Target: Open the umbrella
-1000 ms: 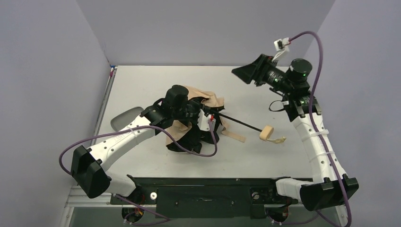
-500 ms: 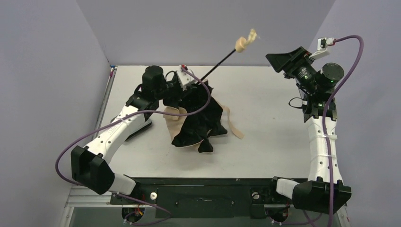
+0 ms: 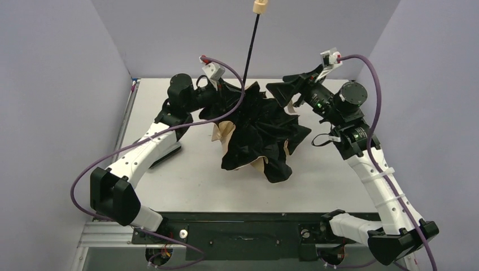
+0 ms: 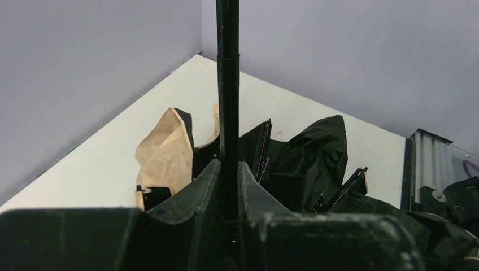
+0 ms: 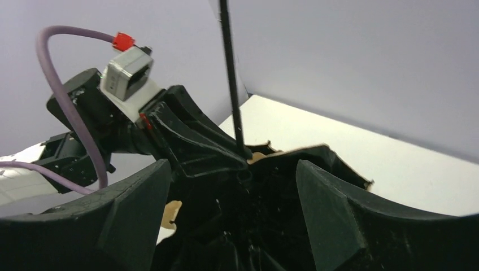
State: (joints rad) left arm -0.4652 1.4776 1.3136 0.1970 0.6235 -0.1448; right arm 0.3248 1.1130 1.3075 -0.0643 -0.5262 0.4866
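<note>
The umbrella (image 3: 261, 134) hangs half-folded over the table, its canopy a crumpled black mass with tan patches. Its thin black shaft (image 3: 251, 45) rises almost straight up to the small tan handle (image 3: 259, 7) at the top edge. My left gripper (image 3: 225, 90) is shut on the shaft just above the canopy. In the left wrist view the left gripper (image 4: 229, 165) pinches the shaft (image 4: 227, 84) between both jaws. My right gripper (image 3: 284, 91) stands open at the canopy's right side. In the right wrist view the right gripper (image 5: 233, 166) faces black canopy folds (image 5: 254, 214) without squeezing them.
A grey pouch (image 3: 167, 153) lies on the table (image 3: 339, 180), partly under the left arm. Purple cables (image 3: 186, 127) loop from both wrists near the canopy. Walls close in the table at the back and both sides. The left wrist's camera block (image 5: 130, 69) sits close in front of the right gripper.
The left arm has lifted the umbrella and swung its shaft from lying flat to almost upright. The right gripper has come in from the back right to the canopy's side and opened a little wider.
</note>
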